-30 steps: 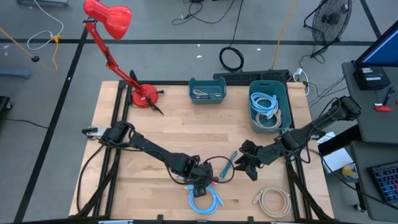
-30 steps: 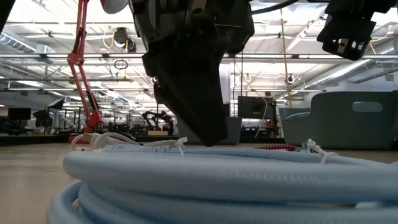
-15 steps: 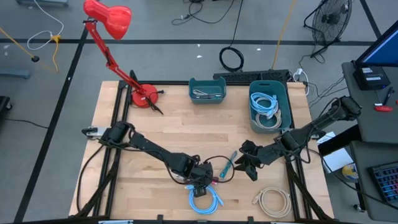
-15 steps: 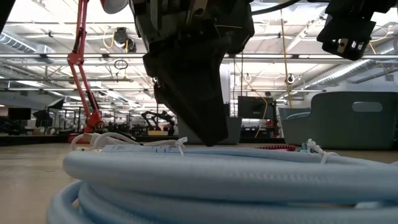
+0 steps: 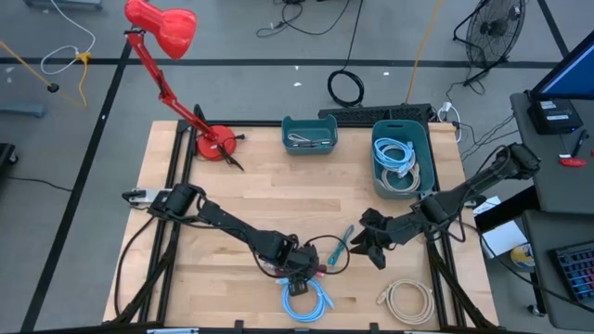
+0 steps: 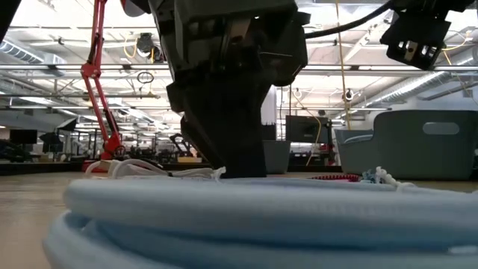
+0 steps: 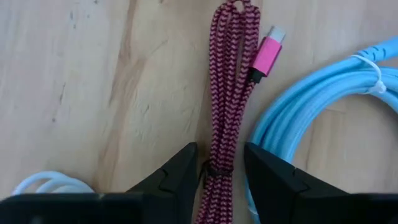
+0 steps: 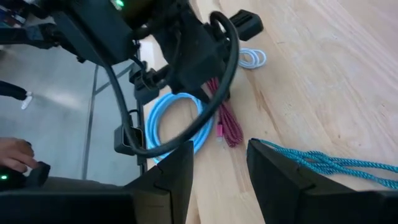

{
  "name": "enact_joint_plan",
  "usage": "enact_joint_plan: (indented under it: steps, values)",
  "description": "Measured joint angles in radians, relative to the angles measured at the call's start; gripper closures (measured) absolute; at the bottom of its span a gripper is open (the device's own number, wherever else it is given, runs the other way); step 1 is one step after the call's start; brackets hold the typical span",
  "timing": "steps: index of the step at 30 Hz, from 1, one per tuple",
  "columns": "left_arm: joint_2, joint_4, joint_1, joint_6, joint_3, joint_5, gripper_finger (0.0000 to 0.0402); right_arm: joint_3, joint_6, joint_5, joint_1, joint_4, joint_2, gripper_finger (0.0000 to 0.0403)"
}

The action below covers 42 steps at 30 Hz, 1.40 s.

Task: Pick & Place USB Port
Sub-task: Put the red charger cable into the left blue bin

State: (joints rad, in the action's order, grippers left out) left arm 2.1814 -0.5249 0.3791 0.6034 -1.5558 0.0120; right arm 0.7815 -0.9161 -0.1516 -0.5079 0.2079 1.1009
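Left end effector point(image 7: 221, 168) lowered, straddling magenta cable point(image 7: 227, 106).

A pale wooden bench point(image 5: 278, 195) with visible grain. On it, a magenta cable point(image 7: 225, 124) braided in a dark zigzag pattern, with a bright pink plug. Beside it, a light blue coiled cable point(image 5: 306, 299). A teal braided cable point(image 8: 323, 163), a cream coiled cable point(image 5: 406, 299), two teal bins point(image 5: 309, 135), and a red desk lamp point(image 5: 162, 26). Both arms are black.
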Motion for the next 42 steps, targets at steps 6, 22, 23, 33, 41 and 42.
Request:
enact_joint_plan:
  steps: [6,22,23,33,41,42]
  values:
    - [0.001,-0.027,-0.01,-0.016,0.0,-0.001,0.0359,0.0,0.001,-0.002,0.0,-0.002,-0.02,0.0264]
    - [-0.147,-0.123,-0.153,-0.051,-0.104,-0.067,0.0388,0.0,0.0,-0.008,0.0,-0.015,-0.03,0.0264]
    - [-0.161,-0.135,-0.168,-0.063,-0.113,-0.085,0.0388,0.0,-0.002,-0.008,0.0,-0.019,-0.03,0.0264]
    - [-0.325,-0.179,-0.404,-0.148,-0.139,-0.186,0.0388,0.0,-0.007,-0.008,0.0,-0.08,-0.03,0.0264]
    - [-0.361,-0.07,-0.654,-0.165,-0.139,-0.133,0.0388,0.0,-0.004,-0.008,0.037,-0.235,-0.029,0.0264]
    - [-0.362,-0.04,-0.681,-0.167,-0.139,-0.121,0.0388,0.0,-0.001,-0.008,0.047,-0.252,-0.029,0.0264]
